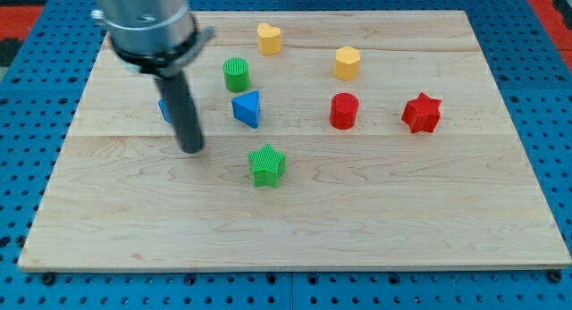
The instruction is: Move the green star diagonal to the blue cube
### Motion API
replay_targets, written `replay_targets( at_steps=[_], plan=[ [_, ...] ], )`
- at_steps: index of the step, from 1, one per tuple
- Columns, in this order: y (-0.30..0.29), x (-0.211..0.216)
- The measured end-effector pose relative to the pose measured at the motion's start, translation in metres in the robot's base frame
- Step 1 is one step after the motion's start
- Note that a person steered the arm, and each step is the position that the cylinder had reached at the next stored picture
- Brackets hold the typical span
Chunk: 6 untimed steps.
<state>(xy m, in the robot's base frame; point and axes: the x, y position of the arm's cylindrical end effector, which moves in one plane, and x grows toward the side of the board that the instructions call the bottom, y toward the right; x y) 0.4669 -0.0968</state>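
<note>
The green star [266, 164] lies on the wooden board [357, 221], a little left of the board's middle. The blue cube [164, 108] is mostly hidden behind my rod, toward the view's left; only a blue sliver shows. My tip [192, 149] rests on the board just below and right of the blue cube, and to the left of the green star with a clear gap between them. A blue triangular block [248, 108] sits above the green star.
A green cylinder [236, 74] stands above the blue triangle. A yellow heart-like block [269, 38] and a yellow hexagonal block [348, 62] sit near the top. A red cylinder [343, 111] and a red star [422, 113] sit at the right.
</note>
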Motion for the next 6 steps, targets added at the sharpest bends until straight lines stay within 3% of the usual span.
replay_targets(
  at_steps=[2, 3, 4, 5, 6],
  plan=[
    [0.106, -0.005],
    [0.157, 0.032],
    [0.104, 0.049],
    [0.0, 0.045],
    [0.04, 0.035]
  ],
)
